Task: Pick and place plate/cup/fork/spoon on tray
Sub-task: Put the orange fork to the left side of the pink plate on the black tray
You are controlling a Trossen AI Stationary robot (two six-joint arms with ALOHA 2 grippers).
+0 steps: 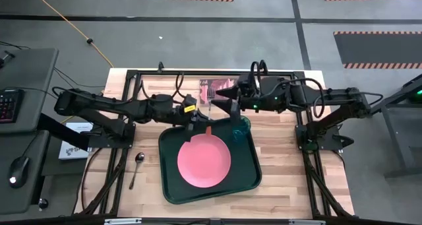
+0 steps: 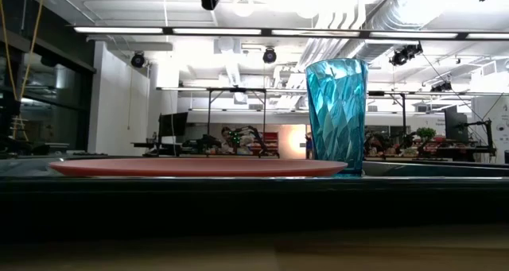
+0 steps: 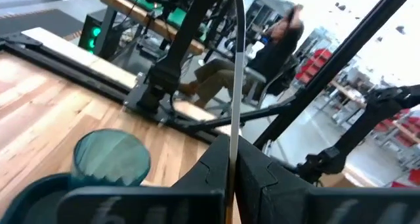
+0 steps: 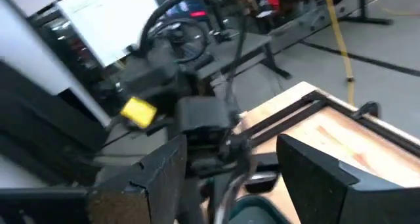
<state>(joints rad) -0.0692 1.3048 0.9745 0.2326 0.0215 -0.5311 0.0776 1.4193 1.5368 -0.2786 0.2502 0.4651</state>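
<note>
The high view looks straight down on the whole table. The low view sits at tabletop level, close against the tray rim, facing the room. Both wrist views look forward along their arms, and each shares the cup with the other views.

Tray: centre occupied by plate, far right corner by cup. Both grippers crowd its far edge. Near rim and margins unobstructed.
</note>
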